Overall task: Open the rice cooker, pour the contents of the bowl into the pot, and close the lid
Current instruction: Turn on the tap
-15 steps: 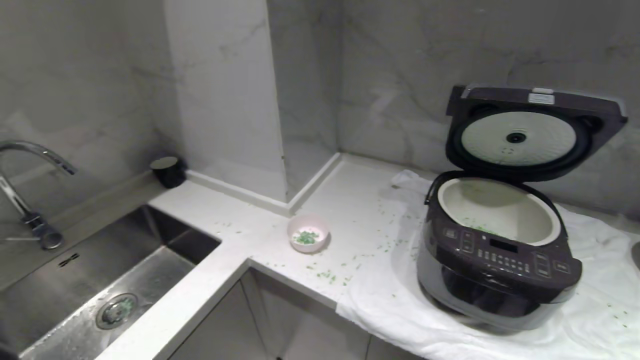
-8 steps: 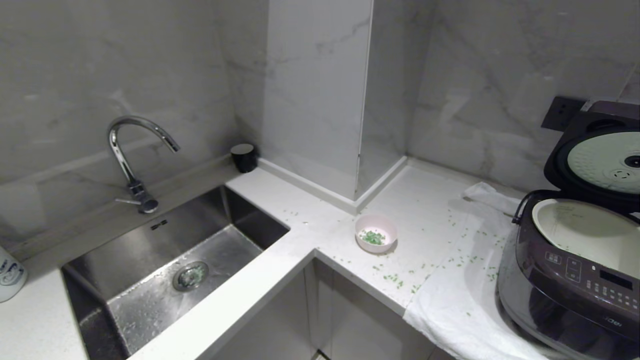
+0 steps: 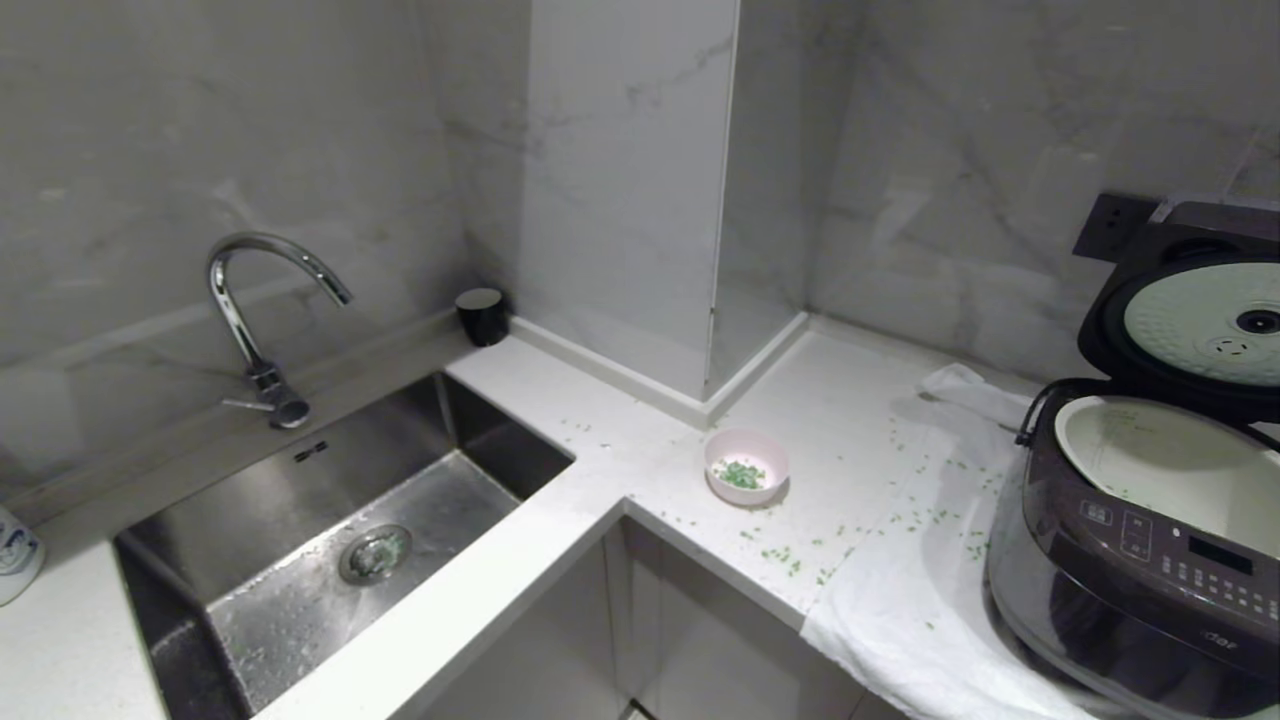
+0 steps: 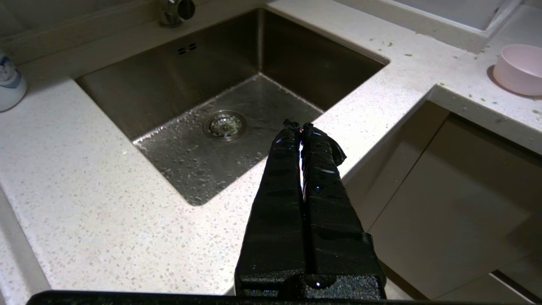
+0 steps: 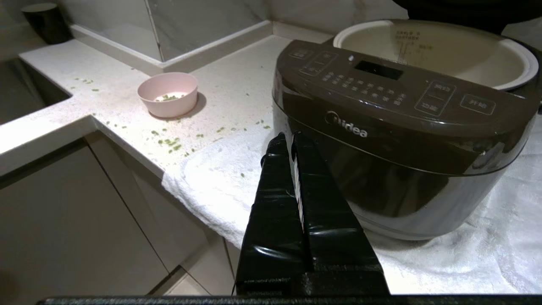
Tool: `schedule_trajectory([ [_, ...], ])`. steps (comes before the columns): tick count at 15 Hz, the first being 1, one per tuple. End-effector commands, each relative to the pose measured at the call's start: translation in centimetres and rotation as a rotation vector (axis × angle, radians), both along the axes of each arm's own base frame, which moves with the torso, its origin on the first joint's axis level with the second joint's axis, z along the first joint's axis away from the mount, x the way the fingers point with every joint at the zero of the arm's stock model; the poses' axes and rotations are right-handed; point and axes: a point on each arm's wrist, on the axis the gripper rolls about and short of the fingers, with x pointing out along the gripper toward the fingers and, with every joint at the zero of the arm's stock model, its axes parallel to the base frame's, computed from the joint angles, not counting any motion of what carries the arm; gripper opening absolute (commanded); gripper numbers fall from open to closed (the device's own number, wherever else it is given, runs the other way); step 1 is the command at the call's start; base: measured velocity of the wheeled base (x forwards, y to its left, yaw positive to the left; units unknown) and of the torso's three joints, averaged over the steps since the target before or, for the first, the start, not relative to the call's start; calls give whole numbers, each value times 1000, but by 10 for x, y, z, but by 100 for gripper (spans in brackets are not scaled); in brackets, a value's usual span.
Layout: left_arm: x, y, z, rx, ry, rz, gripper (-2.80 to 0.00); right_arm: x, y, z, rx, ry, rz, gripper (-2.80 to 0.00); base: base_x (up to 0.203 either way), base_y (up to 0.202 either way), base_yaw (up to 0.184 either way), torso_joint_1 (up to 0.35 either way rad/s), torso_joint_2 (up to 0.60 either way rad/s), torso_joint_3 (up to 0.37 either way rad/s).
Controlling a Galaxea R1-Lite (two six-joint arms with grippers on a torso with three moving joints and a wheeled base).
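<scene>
The dark brown rice cooker (image 3: 1130, 570) stands on a white towel at the right, its lid (image 3: 1190, 310) raised and the white pot (image 3: 1180, 470) exposed. The pale pink bowl (image 3: 746, 466) sits on the counter to its left with green bits (image 3: 741, 474) inside. My left gripper (image 4: 300, 126) is shut and empty, in front of the sink. Shut and empty too, my right gripper (image 5: 288, 136) hangs just in front of the rice cooker (image 5: 402, 127), with the bowl (image 5: 168, 94) off to one side. Neither arm shows in the head view.
A steel sink (image 3: 330, 530) with a curved tap (image 3: 250, 320) fills the left. A black cup (image 3: 482, 315) stands in the back corner. Green bits (image 3: 790, 555) are scattered over the counter and the white towel (image 3: 900, 620). A wall socket (image 3: 1110, 226) sits behind the cooker.
The whole head view has swung to the left: the sink has come further into view and the cooker has slid to the right edge. Nothing on the counter has moved.
</scene>
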Motion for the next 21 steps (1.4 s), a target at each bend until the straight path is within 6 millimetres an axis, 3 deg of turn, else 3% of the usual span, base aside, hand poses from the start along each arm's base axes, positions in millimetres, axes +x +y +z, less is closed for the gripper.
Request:
schedule_trajectory([
  [1,0,0,0,0,1,0,-280,0,0,-1,0,2,1,-280,-1,-120,16,1,8,5],
  [5,0,0,0,0,0,0,-280,0,0,-1,0,2,2,-280,0,-160,2,2,2,2],
  [21,0,0,0,-2,1,0,-280,0,0,-1,0,2,0,-280,33,0,0,3,1,1],
])
